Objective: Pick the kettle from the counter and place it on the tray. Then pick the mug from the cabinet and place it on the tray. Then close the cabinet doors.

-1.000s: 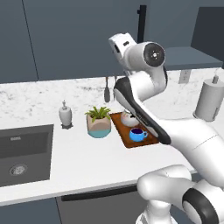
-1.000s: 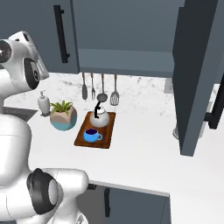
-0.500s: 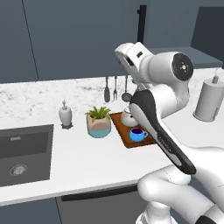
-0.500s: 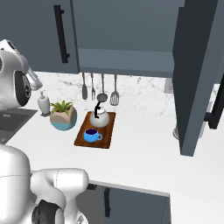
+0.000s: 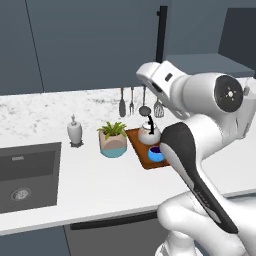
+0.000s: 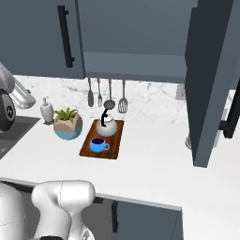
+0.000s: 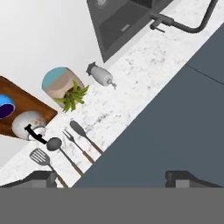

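Kettle (image 6: 107, 127) and mug (image 6: 98, 145) are both on the tray (image 6: 115, 141), which sits mid-tabletop (image 6: 150, 159) near the back wall, kettle at the tray's back end, mug at the front. Fingers (image 7: 43, 177) spread wide, pinching nothing. Right door (image 6: 212, 79) hangs open; the left one (image 6: 40, 37) looks shut, I think.

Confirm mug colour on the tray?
Bright blue, dark inside. The mug sits on the tray in front of the kettle; clearest in the right base view.
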You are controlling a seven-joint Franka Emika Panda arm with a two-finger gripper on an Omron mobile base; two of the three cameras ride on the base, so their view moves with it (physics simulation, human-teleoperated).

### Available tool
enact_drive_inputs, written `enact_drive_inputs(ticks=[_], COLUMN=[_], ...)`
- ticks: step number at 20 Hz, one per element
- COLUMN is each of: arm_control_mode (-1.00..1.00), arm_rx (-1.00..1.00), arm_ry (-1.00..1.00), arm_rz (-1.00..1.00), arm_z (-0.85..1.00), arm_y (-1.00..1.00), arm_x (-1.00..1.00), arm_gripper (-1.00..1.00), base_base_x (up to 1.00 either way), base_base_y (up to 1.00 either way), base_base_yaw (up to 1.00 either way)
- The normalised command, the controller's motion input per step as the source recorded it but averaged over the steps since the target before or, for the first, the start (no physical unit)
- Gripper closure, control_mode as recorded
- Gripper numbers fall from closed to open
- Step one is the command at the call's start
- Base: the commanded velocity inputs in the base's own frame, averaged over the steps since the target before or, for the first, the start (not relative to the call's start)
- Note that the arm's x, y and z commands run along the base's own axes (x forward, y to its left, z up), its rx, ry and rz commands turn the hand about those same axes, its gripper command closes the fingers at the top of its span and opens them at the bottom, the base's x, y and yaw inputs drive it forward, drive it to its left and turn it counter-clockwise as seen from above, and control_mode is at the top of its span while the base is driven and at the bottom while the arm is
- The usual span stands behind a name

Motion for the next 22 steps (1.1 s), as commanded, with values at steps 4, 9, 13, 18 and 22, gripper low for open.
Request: enact_drive_inputs(ticks=[4,9,13,18,22], arm_control_mode=[-1.00,-1.00,-1.00,-1.00,-1.00], arm_rx=[-0.22,-0.22,-0.09,-0.01,0.03], arm_ry=[0.11,0.12,0.00,-0.02,-0.06], arm_rz=[0.00,0.01,-0.09,-0.22,-0.25], arm_z=[-0.05,-0.02,0.00,0.00,0.04], arm_y=[-0.10,-0.25,-0.50,-0.51,-0.58], arm_x=[-0.45,-0.39,-0.24,-0.17,-0.20], arm_gripper=[-1.00,-1.00,-1.00,-1.00,-1.00], base_base_x=[0.00,0.00,0.00,0.00,0.00], base_base_y=[0.00,0.00,0.00,0.00,0.00], base_base_yaw=[0.00,0.00,0.00,0.00,0.00])
